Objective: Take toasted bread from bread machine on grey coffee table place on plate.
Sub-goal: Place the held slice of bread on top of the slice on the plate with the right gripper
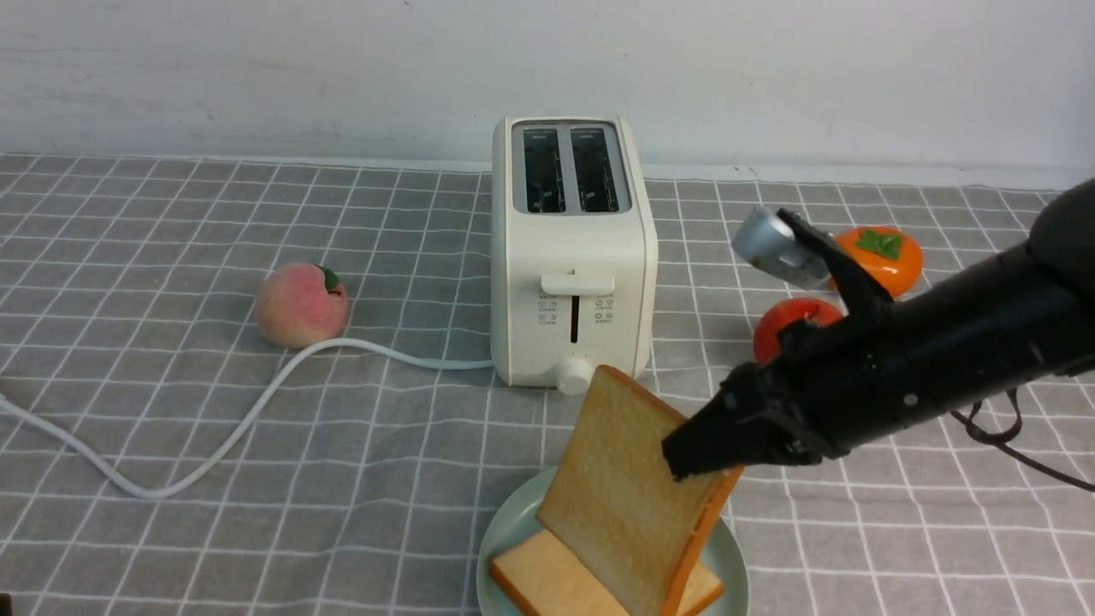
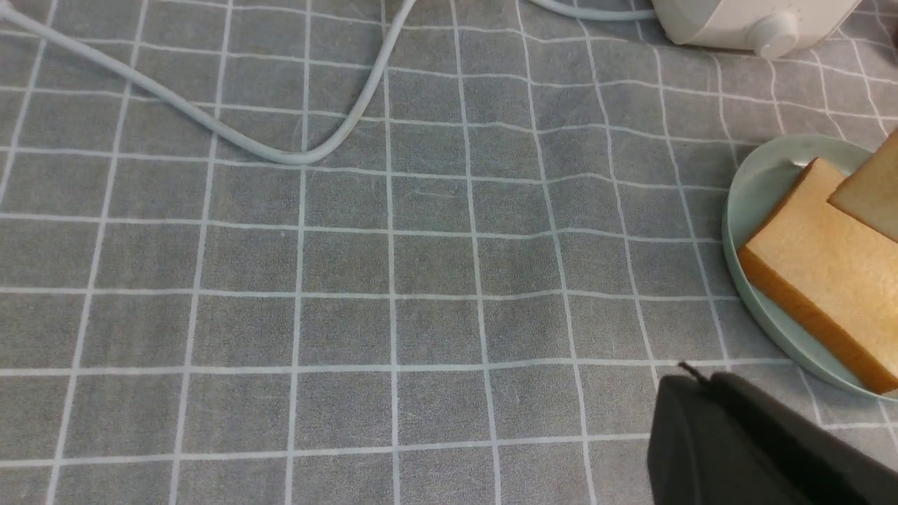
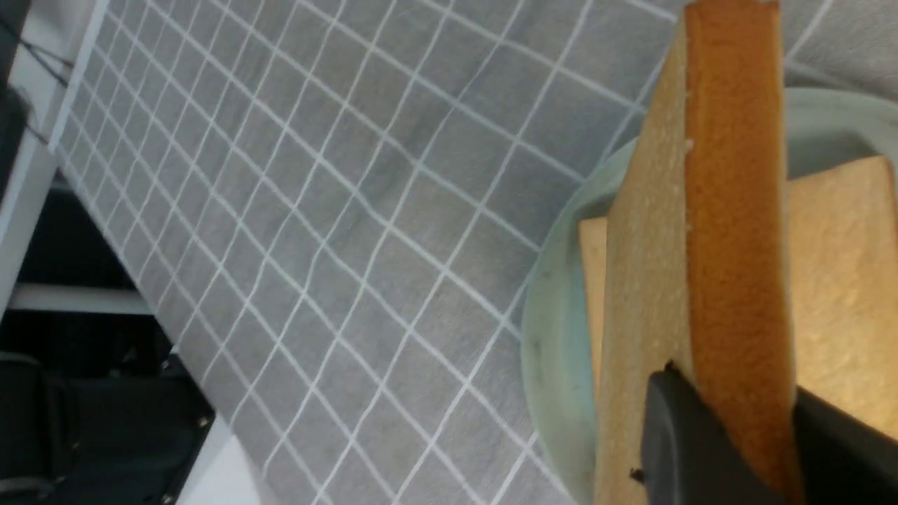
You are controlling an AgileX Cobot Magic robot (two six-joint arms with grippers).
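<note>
Mint-green plate [image 1: 506, 535] sits on the grey coffee table [image 1: 171, 257], just in front of the bread machine [image 1: 573, 257]. In it: one flat slice [image 1: 547, 582] of toasted bread, w/ a 2nd slice [image 1: 616, 496] standing tilted over it. I've got the right gripper [image 1: 695, 458] pinching that 2nd slice by its top edge. The right wrist cam shows the orange crust btwn the fingers [image 3: 691, 442]. Only the front cam shows the machine's 2 dark slots, a peach [image 1: 302, 305], an orange persimmon [image 1: 885, 257] and a red fruit [image 1: 791, 321]. The left wrist cam shows the white cord [image 2: 280, 151] and the left gripper [image 2: 729, 442], pressed together, near the plate.
</note>
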